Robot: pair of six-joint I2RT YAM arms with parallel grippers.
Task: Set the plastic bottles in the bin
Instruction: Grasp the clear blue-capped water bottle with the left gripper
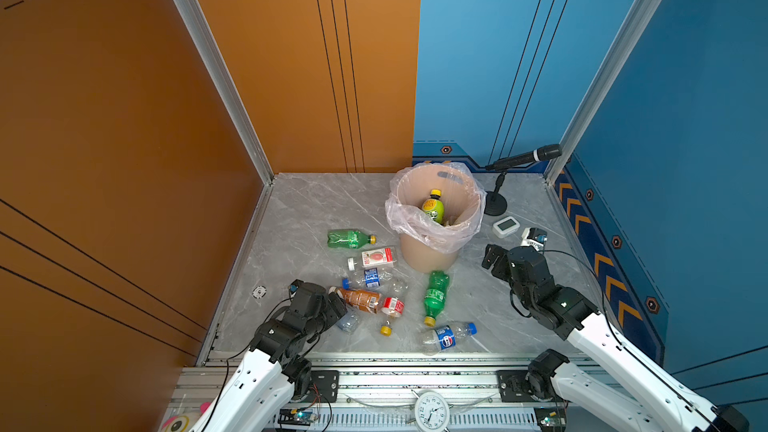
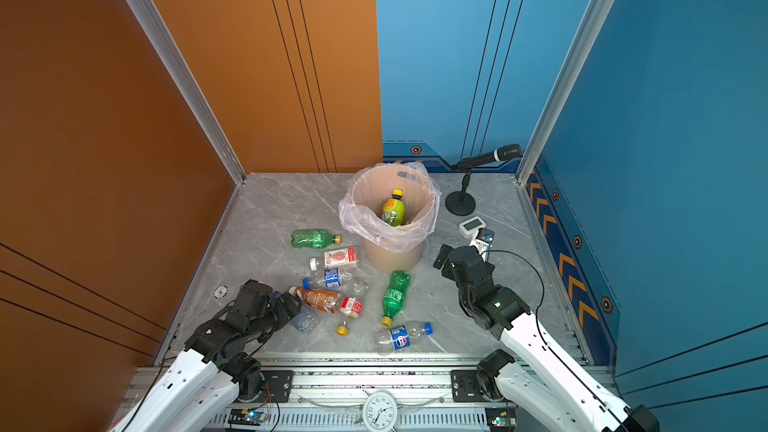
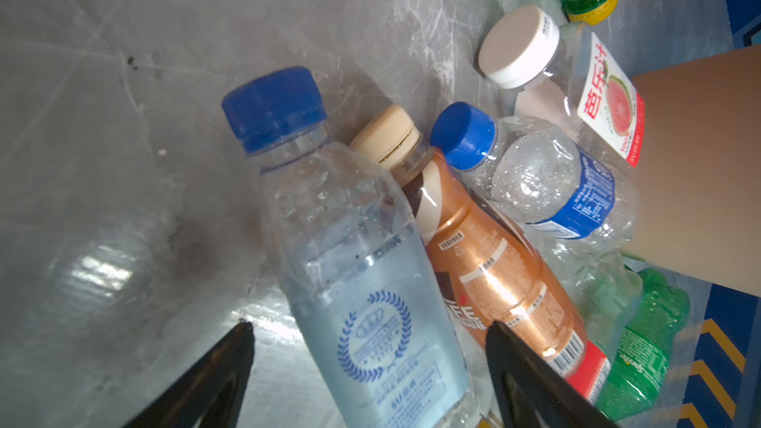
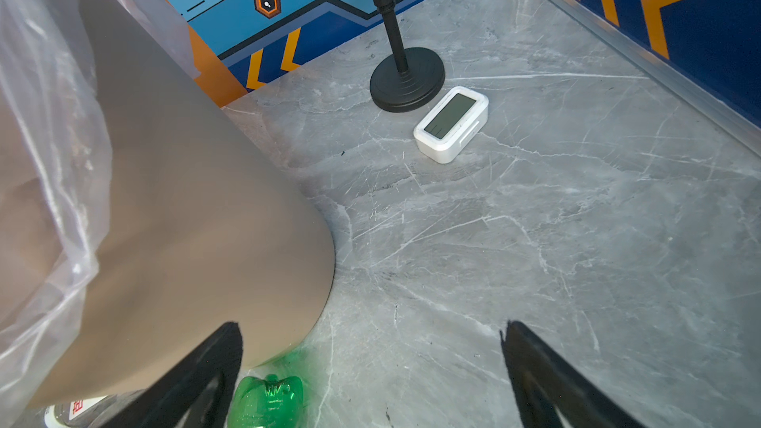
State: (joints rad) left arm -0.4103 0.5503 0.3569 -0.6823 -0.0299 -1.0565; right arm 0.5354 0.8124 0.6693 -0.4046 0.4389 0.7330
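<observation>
Grey marble-look surface [image 1: 299,209], and most of the plastic bottles [image 1: 370,280] lie in a heap on it toward the front left corner. One yellow-capped bottle [image 1: 433,206] sits inside the bin [image 1: 428,255], which stands near the back edge with its thin bag [image 1: 399,209] flopping over the rim.

Left pincer [image 3: 368,327] is down in the heap, spread wide on either side of a clear water bottle [image 3: 362,265] with a blue cap. It's at the label end, away from the cap, and not squeezing it yet as far as I can see. Right pincer [image 4: 370,325] hangs spread and empty beside the bin, with a green bottle [image 4: 267,401] at the bin's foot.

What worries me: one finger [image 3: 531,368] is right up against the brown bottle [image 3: 486,257] lying snug alongside, so a squeeze could trap both or kick the brown one across the surface. That water bottle looks thin, dented and wet inside, so it may buckle and squirt out. Grabbed that far from the cap, it could also swing and clip the bag on the way over.
</observation>
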